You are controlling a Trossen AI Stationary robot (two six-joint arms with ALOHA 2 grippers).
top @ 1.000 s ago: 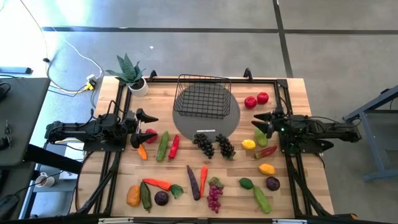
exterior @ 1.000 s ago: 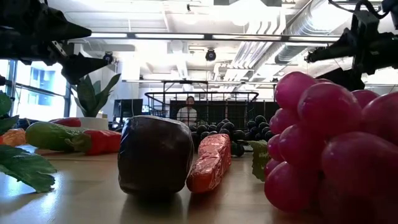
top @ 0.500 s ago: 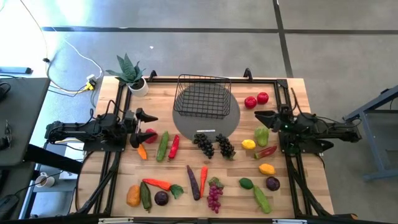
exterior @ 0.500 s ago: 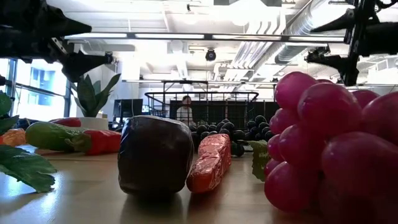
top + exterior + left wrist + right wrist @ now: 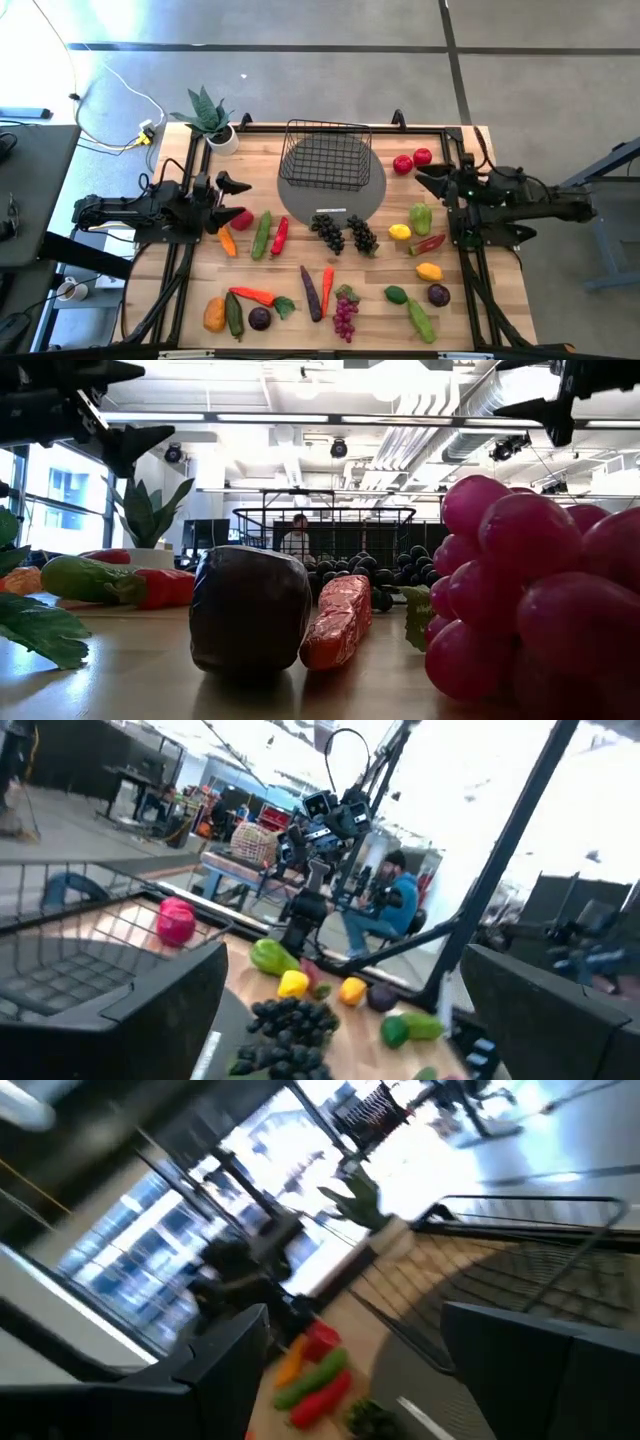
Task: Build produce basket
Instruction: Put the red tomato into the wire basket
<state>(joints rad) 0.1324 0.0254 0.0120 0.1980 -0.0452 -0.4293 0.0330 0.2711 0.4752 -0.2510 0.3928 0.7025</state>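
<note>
In the low view pink grapes [image 5: 540, 600] are cut by the edge, and the basket [image 5: 325, 535] is partly hidden behind produce.

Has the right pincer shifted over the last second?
Yes. The right pincer has moved toward the table's far edge, off the yellow-green pepper and closer to the two red apples.

Grey concrete floor [image 5: 300, 60], ceiling ducts [image 5: 470, 415]

Bright ceiling strips [image 5: 300, 417] glare overhead; my right wrist view smears with motion blur, grapes [image 5: 540, 590] loom soft up close, bench [image 5: 300, 290] evenly lit.
</note>
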